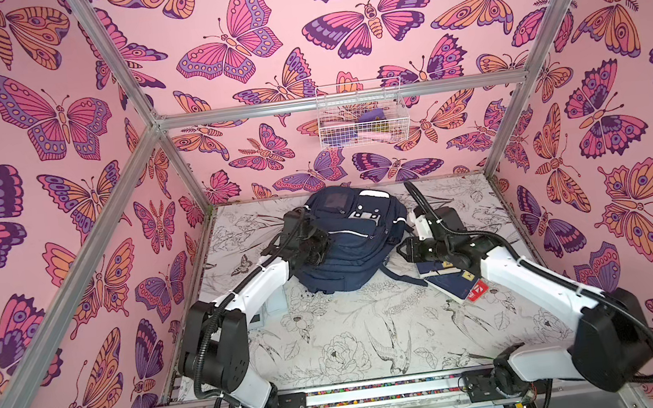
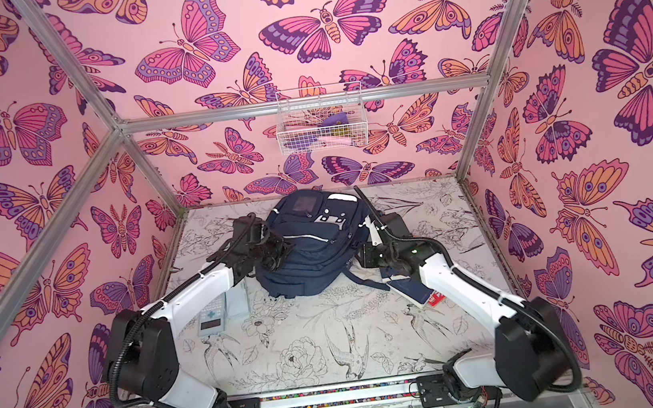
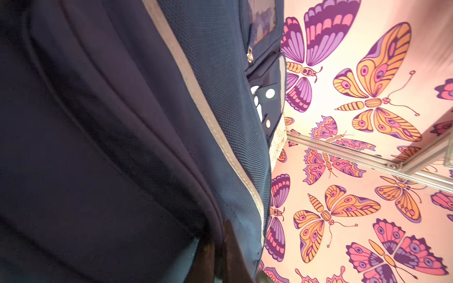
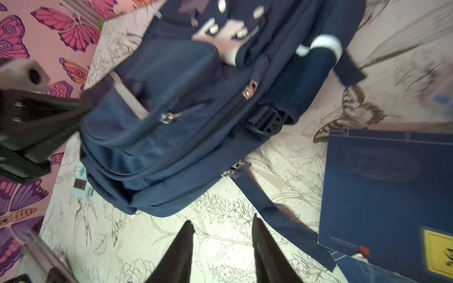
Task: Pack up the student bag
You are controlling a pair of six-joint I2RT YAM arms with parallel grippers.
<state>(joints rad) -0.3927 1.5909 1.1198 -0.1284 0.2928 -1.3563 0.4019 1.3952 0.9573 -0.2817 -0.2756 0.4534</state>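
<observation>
The student bag (image 1: 358, 262), a navy backpack with white stripes, lies flat at the back of the table in both top views. My left gripper (image 1: 320, 251) sits on the bag's left side. In the left wrist view its jaws (image 3: 218, 235) are shut on a fold of the bag's blue fabric (image 3: 98, 147). My right gripper (image 1: 400, 252) hovers just right of the bag, well above the table. Its two dark fingers (image 4: 221, 220) stand open with nothing between them, next to a loose navy strap (image 4: 277, 220) and short of the bag (image 4: 171, 122).
Flat navy notebooks (image 1: 453, 282) lie under the right forearm, right of the bag (image 2: 315, 265), and show large in the right wrist view (image 4: 387, 183). A pale calculator (image 2: 212, 316) lies by the left arm. A white wire basket (image 1: 360, 115) hangs on the back wall.
</observation>
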